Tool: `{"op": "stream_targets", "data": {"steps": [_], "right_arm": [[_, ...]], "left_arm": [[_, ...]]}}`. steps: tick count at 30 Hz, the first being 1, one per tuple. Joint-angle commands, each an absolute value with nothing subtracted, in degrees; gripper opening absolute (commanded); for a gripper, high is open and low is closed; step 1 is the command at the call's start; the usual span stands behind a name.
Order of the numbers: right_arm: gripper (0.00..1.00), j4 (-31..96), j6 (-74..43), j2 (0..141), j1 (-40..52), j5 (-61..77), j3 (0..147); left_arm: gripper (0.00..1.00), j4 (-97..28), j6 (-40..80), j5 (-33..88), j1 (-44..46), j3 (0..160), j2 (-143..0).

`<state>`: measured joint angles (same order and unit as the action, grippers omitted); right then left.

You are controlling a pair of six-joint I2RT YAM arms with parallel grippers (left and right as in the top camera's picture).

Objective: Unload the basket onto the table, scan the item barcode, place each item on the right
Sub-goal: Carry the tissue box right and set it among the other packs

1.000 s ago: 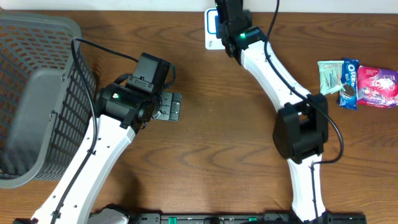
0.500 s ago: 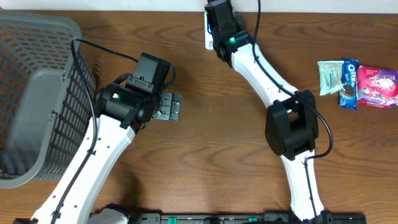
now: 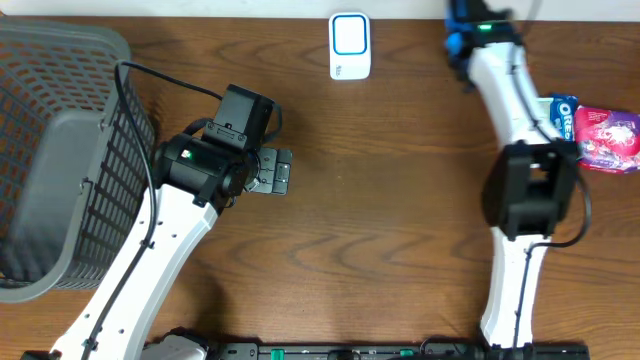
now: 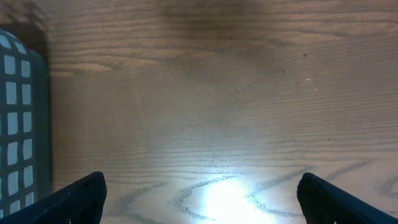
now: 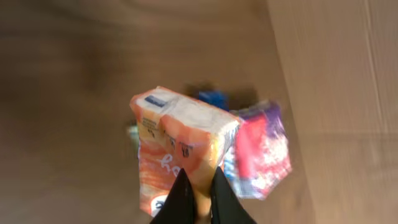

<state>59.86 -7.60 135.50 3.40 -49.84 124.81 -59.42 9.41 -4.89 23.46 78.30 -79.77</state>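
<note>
Operator: Grip first. Where do we stand?

Observer: Our right tool [image 5: 200, 180] is pinched together on one edge of the orange packet [image 5: 180, 149]. The packet hangs in the air above the pile of snacks [image 5: 261, 149] at the right end of the surface [image 3: 380, 230]. Our left tool [image 3: 272, 172] has its fingers wide apart over bare wood near the basket [image 3: 60, 150] and holds nothing.

Operator: And the scanner?

Observer: The white scanner [image 3: 349, 45] lies at the far edge near the middle, well apart from the packet.

Operator: So how do we do this step well?

Observer: The packet has already been at the scanner, so we would now let it go onto the snacks at the right. We cannot tell which face has the barcode, because the small print on the wrapper is too blurred. The wrapper looks soft and we grip only an edge, so we should travel slowly to stop it swinging. The left arm is best left parked, out of the path.
</note>
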Motion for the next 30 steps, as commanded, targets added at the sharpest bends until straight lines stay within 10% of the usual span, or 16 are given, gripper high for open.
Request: {"op": "stream_targets", "data": {"steps": [1,20,23,30], "right_arm": [[0.02,63.05,-12.19,135.55,-1.58,-44.71,124.88],[0.59,72.73,-14.74,135.55,-7.49,-36.42,124.42],[0.99,75.07,-14.81,135.06,-6.28,-35.44,124.53],[0.99,78.52,-17.8,125.27,1.21,-26.11,124.51]], "left_arm": [[0.98,-59.53,10.17,-5.41,23.44,78.19,-79.94],[0.98,-59.53,10.17,-5.41,23.44,78.19,-79.94],[0.98,-59.53,10.17,-5.41,23.44,78.19,-79.94],[0.98,-59.53,10.17,-5.41,23.44,78.19,-79.94]]}}
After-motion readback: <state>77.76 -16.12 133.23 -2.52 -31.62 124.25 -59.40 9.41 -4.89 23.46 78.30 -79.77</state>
